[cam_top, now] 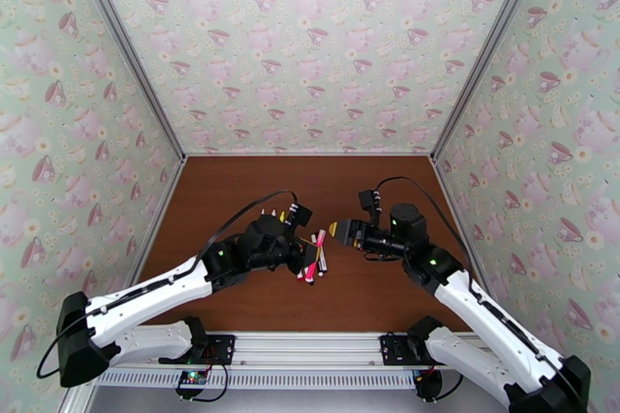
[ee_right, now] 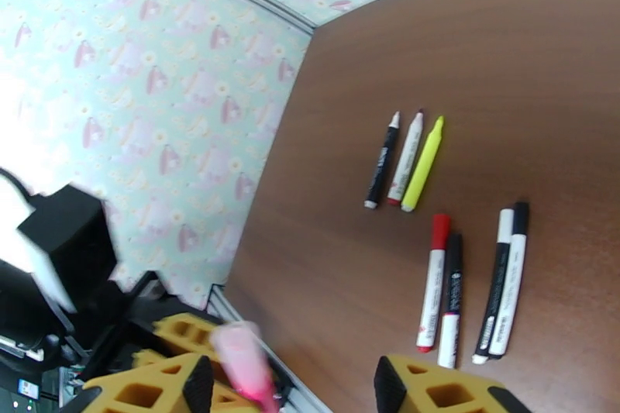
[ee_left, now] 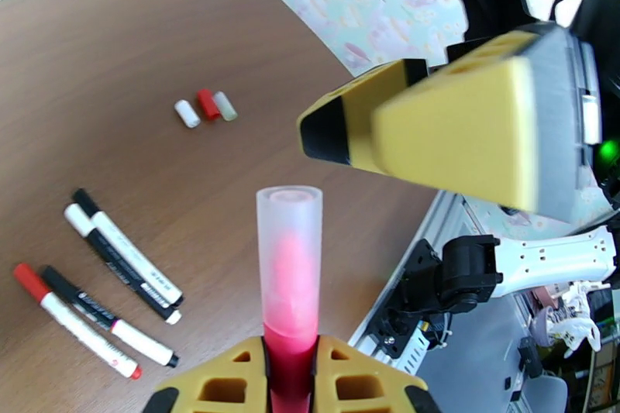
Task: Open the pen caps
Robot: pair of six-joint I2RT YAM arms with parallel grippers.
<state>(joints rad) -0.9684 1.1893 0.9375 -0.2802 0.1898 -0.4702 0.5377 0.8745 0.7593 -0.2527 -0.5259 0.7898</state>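
Our left end effector point(ee_left: 291, 380) is clamped on the pink pen point(ee_left: 291, 341), and the clear cap point(ee_left: 289, 244) of this pen stands out beyond its fingers. Our right end effector point(ee_right: 291, 387) has its fingers apart, with this cap just beside one finger, not gripped. Ahead of the right end effector, four capped pens point(ee_right: 473, 283) and three open pens point(ee_right: 404, 159) lie on the counter point(ee_right: 504, 58). Three loose caps point(ee_left: 205, 106) lie well ahead of the left end effector.

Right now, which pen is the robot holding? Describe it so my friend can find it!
Find the brown table, then the left gripper above its middle. Between its yellow fingers sticks the pink pen. It alone is off the table, with a cloudy see-through cap; the other pens lie flat.
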